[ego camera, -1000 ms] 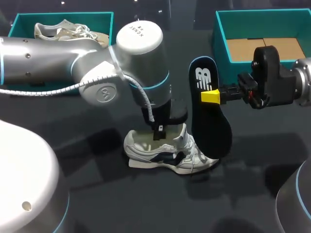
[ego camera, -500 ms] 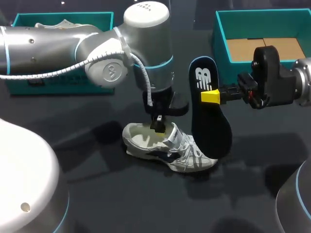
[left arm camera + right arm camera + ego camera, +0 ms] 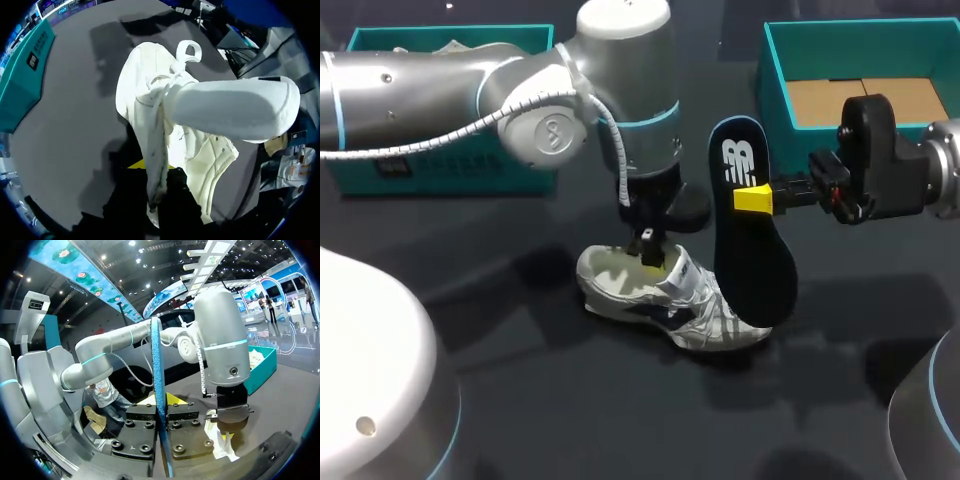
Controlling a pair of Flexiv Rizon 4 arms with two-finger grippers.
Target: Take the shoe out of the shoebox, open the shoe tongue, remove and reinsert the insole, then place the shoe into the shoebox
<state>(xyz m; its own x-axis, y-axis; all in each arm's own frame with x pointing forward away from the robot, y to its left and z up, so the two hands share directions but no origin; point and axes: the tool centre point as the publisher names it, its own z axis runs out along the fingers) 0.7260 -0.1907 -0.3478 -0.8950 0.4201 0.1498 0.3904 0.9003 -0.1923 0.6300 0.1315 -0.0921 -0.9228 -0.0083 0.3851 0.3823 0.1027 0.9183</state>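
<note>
A white and navy sneaker (image 3: 672, 297) lies on the dark table, toe toward the front right. My left gripper (image 3: 650, 258) stands over its opening, shut on a white edge of the upper. In the left wrist view that gripper (image 3: 157, 172) pinches the white strip, and the padded tongue (image 3: 235, 112) juts out ahead of it. My right gripper (image 3: 752, 198) is shut on the black insole (image 3: 755, 250), which hangs upright just right of the sneaker. The right wrist view shows the insole (image 3: 159, 370) edge-on between the fingers of that gripper (image 3: 160, 407).
A teal shoebox (image 3: 775, 75) with a cardboard floor stands at the back right, behind my right gripper. A second teal box (image 3: 440, 170) sits at the back left, mostly hidden by my left arm (image 3: 470, 95), with something pale inside.
My left arm has swung back and turned, dragging the sneaker so its toe points more toward the front right. The tongue still stands up. My right arm and the insole have stayed still.
</note>
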